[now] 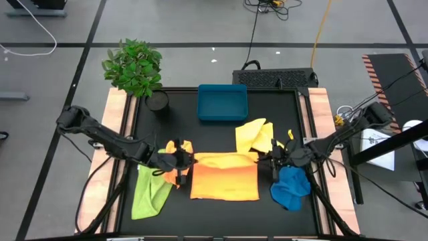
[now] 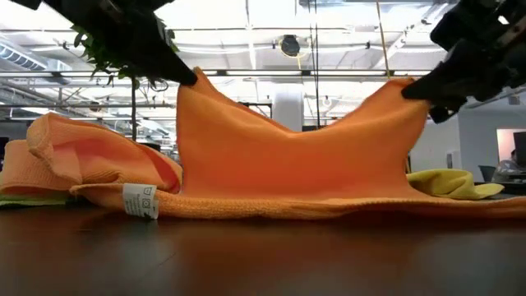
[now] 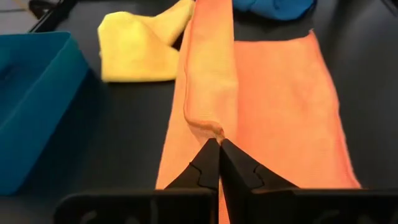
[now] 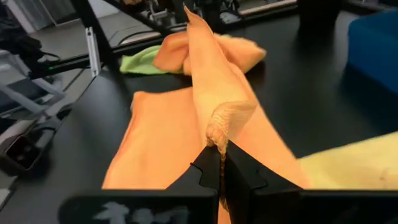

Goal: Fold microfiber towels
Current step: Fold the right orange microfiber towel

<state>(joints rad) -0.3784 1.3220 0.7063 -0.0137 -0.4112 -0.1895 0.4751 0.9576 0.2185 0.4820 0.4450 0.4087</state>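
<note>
soft orange towel (image 1: 224, 177), lifted edge sagging

Even, bright overhead light; ceiling light strips (image 2: 246, 37) glare white in the low view, arms against them dark silhouettes. Black table (image 1: 221, 207) matte, with a faint sheen near the low camera. Shadows soft, short. Wrist views: nearby fingers sharp, background soft. Room beyond mildly blurred

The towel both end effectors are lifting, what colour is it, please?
Orange towel, clearest in the low view.
</note>
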